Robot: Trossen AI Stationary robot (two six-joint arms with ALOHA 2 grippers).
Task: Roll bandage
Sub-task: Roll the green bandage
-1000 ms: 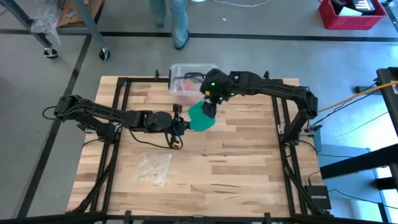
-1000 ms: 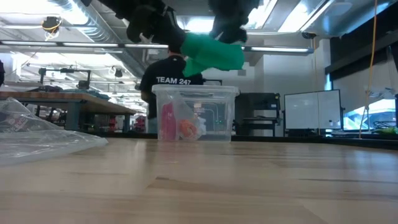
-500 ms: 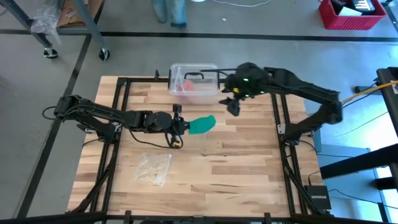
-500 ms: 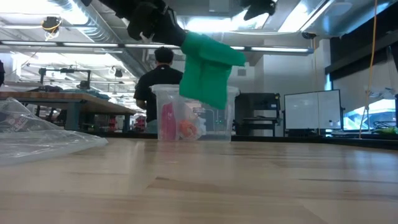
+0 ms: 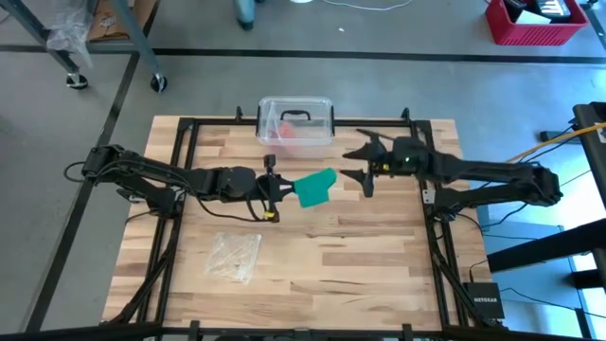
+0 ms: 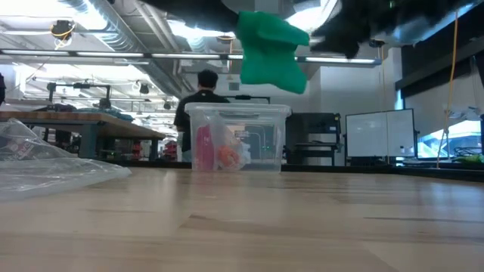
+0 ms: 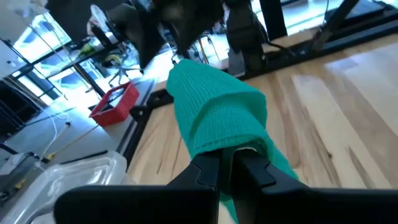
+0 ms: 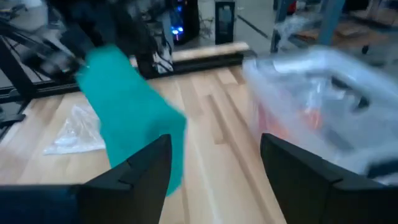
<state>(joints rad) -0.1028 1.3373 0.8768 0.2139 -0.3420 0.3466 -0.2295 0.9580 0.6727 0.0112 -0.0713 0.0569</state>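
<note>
The right gripper (image 5: pixel 360 167) has let go and swung out to the frame's right, fingers spread and empty; the bandage (image 5: pixel 315 186) now hangs mid-frame from the left gripper's (image 5: pixel 280 188) tight pinch alone, unrolled.

The green bandage (image 6: pixel 270 50) hangs at twelve o'clock, well above the wooden table (image 6: pixel 302 227), its upper end hidden among dark arm parts at the top edge. Below and behind it, a clear plastic box (image 6: pixel 237 137) with pink and orange contents stands on the table. A crumpled clear wrapper (image 6: pixel 45 166) lies at nine o'clock. A person (image 6: pixel 198 102) stands behind the box.
</note>
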